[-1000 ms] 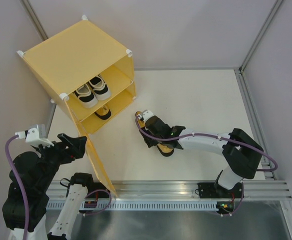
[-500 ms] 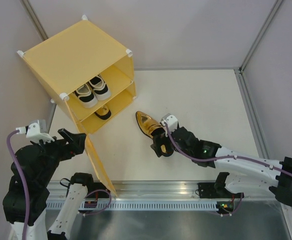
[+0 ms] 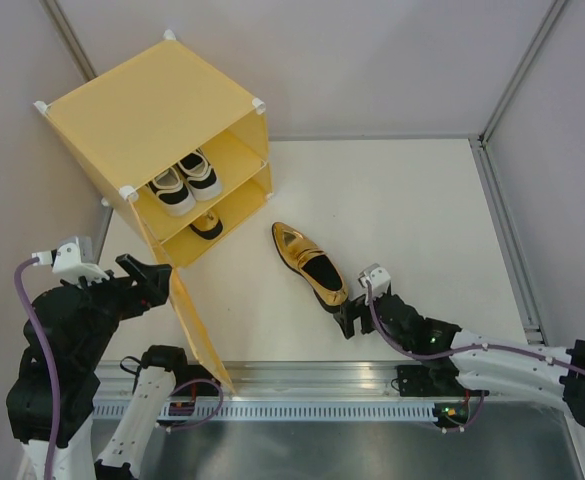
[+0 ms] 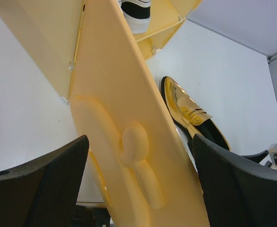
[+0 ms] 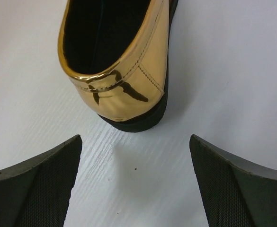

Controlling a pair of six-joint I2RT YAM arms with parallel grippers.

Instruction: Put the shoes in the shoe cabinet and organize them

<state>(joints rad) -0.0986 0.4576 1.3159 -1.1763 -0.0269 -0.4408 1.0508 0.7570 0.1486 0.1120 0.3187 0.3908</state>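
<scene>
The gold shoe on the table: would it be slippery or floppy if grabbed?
Probably slippery: the gold shoe has a mirror-shiny upper. Likely fairly stiff, as its heel wall stands up by itself. Its flat black sole should slide, not roll.

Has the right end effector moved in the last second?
Yes. The right end effector backed off the shiny gold pointed slip-on, toward the aluminium rail.

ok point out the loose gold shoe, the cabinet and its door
gold shoe [image 3: 307, 258], top view, on its vamp
cabinet [image 3: 142, 110], top view, on its top panel
door [image 4: 131, 142], left wrist view, on the embossed figure
</scene>
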